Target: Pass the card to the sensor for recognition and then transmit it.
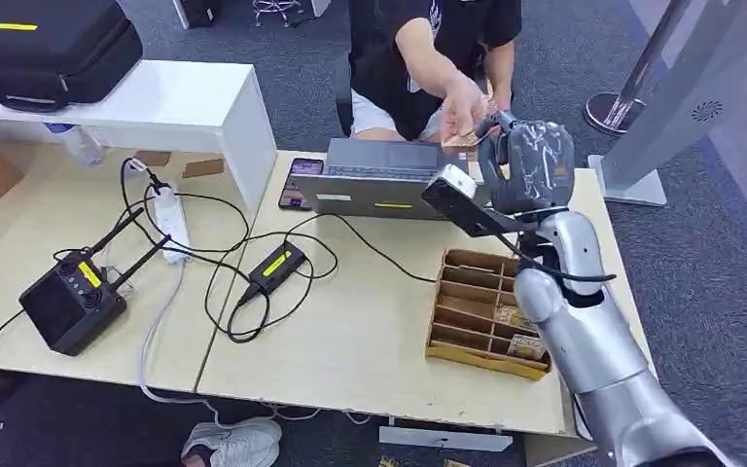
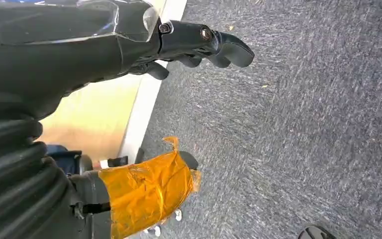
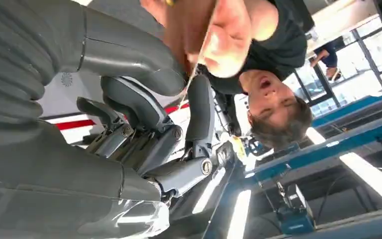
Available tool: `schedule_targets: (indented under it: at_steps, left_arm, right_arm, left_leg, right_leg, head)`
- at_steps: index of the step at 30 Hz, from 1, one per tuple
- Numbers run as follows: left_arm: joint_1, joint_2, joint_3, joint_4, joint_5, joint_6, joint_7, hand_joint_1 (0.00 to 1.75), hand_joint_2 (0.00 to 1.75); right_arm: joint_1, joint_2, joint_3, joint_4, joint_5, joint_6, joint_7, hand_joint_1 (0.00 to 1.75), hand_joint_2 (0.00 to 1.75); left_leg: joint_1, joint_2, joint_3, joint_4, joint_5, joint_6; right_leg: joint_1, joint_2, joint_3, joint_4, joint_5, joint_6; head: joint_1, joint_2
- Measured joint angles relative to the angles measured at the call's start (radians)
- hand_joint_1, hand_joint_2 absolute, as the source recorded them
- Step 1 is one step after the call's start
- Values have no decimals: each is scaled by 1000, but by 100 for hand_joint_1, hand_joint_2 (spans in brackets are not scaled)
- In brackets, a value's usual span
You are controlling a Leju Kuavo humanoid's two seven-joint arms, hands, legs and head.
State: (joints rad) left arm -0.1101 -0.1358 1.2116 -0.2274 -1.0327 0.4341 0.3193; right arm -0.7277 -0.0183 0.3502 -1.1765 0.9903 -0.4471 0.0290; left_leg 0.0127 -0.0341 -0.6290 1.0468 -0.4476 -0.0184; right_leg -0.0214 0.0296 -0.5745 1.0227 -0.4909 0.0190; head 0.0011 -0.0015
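Observation:
My right hand is raised over the table's far edge, beside the grey sensor box. A thin brown card sits at its fingertips. In the right wrist view the card runs edge-on between my thumb and a finger, which pinch it. A person's hand grips the same card from the other side. The person sits behind the table. My left hand hangs over the grey carpet, holding nothing, its fingers apart from the orange-taped thumb.
A brown compartment tray holding cards lies under my right forearm. Cables, a power strip, a small black box, a phone and a black antenna unit cover the table's left. A stanchion stands at the far right.

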Motion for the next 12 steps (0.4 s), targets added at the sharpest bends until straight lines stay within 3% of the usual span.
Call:
schedule_targets:
  at_steps: [5, 6, 9, 12]
  left_arm:
    - [1, 1, -11, 0, -14, -3, -6, 0, 175]
    - [1, 1, -14, 0, -15, -3, -8, 0, 175]
    - [1, 1, -18, 0, -16, -3, -8, 0, 175]
    - [1, 1, -18, 0, -7, 0, -9, 0, 175]
  right_arm:
    - [-58, 20, 12, 81, -10, 15, 35, 175, 175]
    - [-70, 24, 13, 94, -13, 18, 38, 0, 175]
    - [-92, 43, 15, 145, -69, 38, 11, 0, 175]
    - [-90, 57, 13, 165, -267, 152, -65, 0, 175]
  left_leg:
    - [0, 0, -1, 0, 0, 0]
    - [0, 0, -1, 0, 0, 0]
    - [0, 0, -1, 0, 0, 0]
    - [0, 0, -1, 0, 0, 0]
  right_leg:
    - [0, 0, -1, 0, 0, 0]
    - [0, 0, -1, 0, 0, 0]
    - [0, 0, -1, 0, 0, 0]
    - [0, 0, -1, 0, 0, 0]
  head:
    - [0, 0]
    - [0, 0]
    - [0, 0]
    - [0, 0]
